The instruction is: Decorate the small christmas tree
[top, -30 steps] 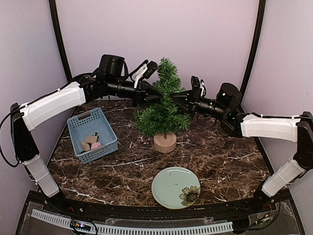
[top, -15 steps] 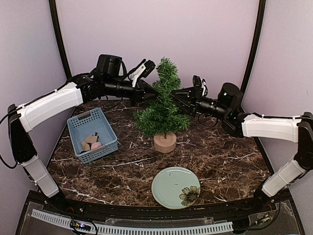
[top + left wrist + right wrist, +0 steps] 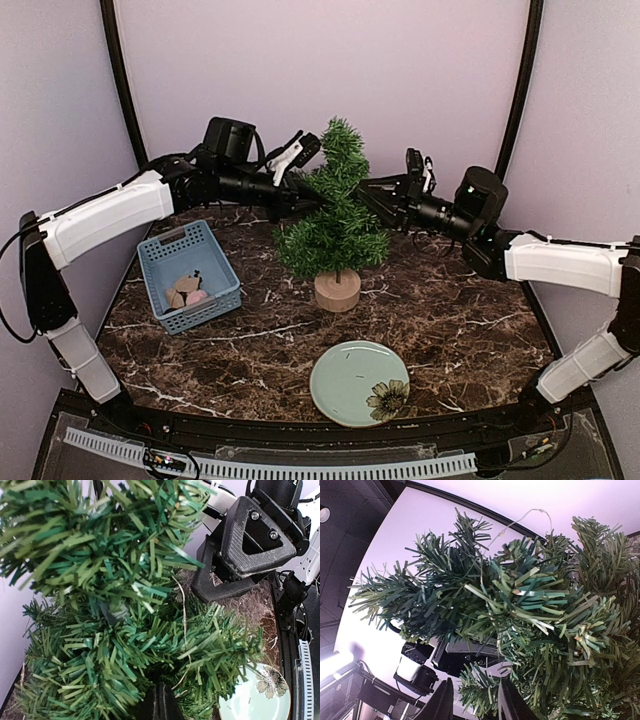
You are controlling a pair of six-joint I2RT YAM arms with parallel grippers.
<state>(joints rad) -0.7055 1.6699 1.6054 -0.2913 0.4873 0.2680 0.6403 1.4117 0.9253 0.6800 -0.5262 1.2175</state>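
At the middle of the marble table (image 3: pixel 470 320), the small christmas tree (image 3: pixel 335 235) stands upright between two arms.
Bushy, dark green and pointed, it looks light, soft-needled and easy to tip, so hold it by the wooden stump (image 3: pixel 337 290). The left gripper (image 3: pixel 160 702) is pinched closed among the branches. The right gripper (image 3: pixel 472 700) is partly apart, with a sprig between its fingers. A thin strand (image 3: pixel 517 520) loops over the twigs.

The small christmas tree (image 3: pixel 335 225) at centre has flat, plastic-looking needle strips, mostly matt; its stump base (image 3: pixel 337 291) is pale, smooth wood. The table (image 3: pixel 460 320) looks like polished dark marble — glossy, white-veined. The plate (image 3: pixel 345 385) at lower centre is glazed and shiny; the basket (image 3: pixel 205 311) at left is matt blue plastic.
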